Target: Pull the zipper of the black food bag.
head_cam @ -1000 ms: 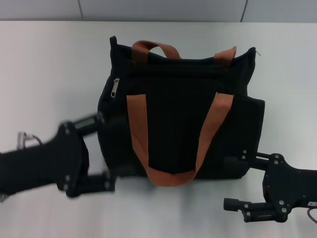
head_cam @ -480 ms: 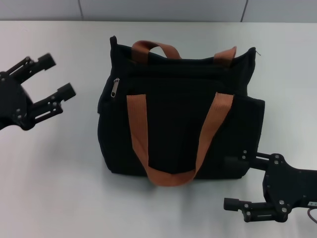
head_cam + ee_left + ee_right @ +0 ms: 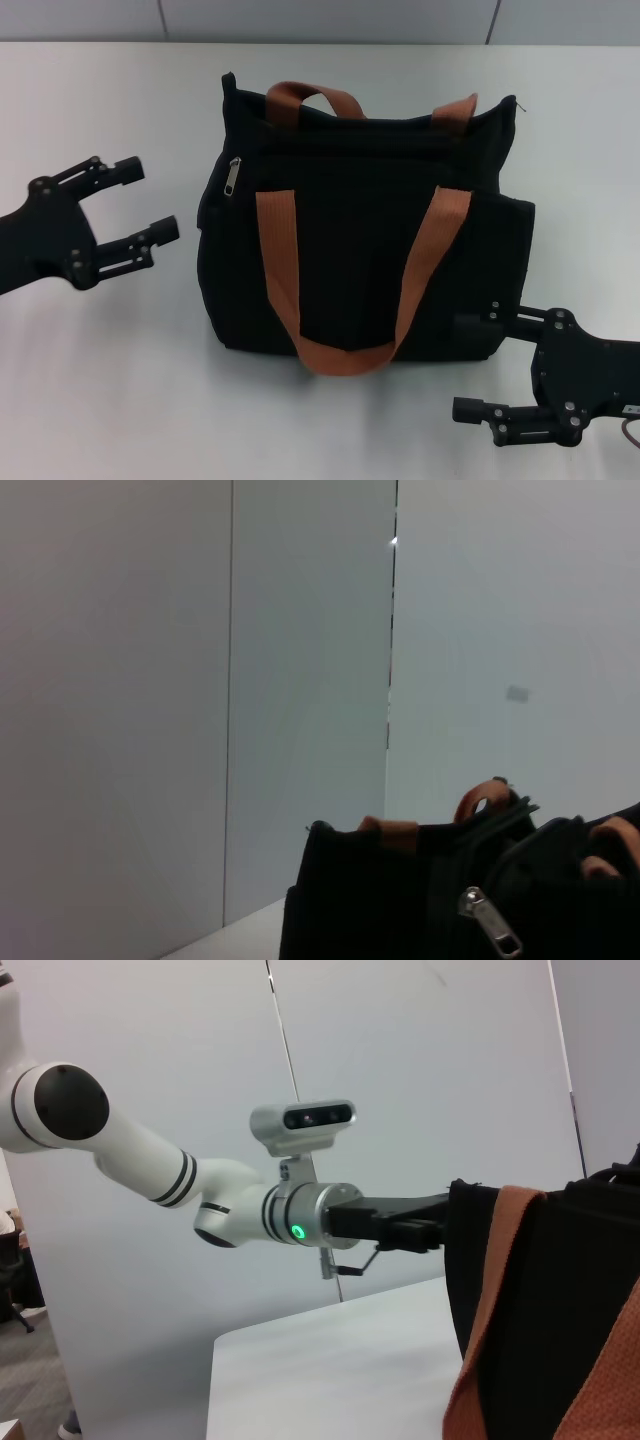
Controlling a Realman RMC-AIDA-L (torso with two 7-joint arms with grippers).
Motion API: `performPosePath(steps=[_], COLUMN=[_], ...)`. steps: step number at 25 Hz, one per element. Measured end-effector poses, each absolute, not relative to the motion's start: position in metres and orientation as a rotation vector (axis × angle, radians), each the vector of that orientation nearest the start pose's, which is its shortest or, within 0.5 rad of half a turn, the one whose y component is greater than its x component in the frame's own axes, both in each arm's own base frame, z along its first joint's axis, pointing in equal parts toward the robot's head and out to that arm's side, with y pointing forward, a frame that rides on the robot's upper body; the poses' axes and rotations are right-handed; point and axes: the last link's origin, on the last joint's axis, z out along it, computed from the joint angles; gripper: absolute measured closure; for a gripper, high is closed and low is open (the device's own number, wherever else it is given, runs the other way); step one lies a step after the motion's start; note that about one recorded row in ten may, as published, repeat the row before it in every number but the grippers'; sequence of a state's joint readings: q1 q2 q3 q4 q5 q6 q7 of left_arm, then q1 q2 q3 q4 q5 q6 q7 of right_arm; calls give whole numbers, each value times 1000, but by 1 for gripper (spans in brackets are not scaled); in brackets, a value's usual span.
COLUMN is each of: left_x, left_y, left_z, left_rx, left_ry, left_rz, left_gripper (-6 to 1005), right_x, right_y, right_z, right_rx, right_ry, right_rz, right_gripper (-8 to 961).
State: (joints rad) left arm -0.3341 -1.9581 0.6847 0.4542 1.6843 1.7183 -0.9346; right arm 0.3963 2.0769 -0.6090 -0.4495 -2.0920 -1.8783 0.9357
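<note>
The black food bag (image 3: 370,220) lies on the white table with two rust-orange strap handles (image 3: 280,270). The silver zipper pull (image 3: 233,177) sits at the bag's upper left corner; it also shows in the left wrist view (image 3: 490,920). My left gripper (image 3: 142,203) is open, left of the bag, about level with the zipper and apart from it. My right gripper (image 3: 474,365) is open at the bag's lower right corner, one finger against the bag, the other on the table side. The bag fills the edge of the right wrist view (image 3: 560,1310).
The white table (image 3: 120,380) reaches a grey panelled wall (image 3: 320,20) at the back. The left arm (image 3: 230,1210) with its wrist camera shows beyond the bag in the right wrist view.
My left gripper swung from the bag's lower left up and away, then came back down and right toward the zipper side. The right arm and the bag stayed still.
</note>
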Motion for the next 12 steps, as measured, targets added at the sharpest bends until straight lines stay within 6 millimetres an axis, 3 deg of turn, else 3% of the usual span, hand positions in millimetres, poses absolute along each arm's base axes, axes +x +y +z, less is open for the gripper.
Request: performPosePath(steps=[12], left_x=[-296], left_y=[306], left_z=[18], left_rx=[-2541], left_ry=[-291], left_rz=[-827], left_gripper=[188], right_x=[285], right_y=[232], right_z=[-23], right_rx=[-2885], right_ry=[346], right_rz=[1009], right_gripper=[136])
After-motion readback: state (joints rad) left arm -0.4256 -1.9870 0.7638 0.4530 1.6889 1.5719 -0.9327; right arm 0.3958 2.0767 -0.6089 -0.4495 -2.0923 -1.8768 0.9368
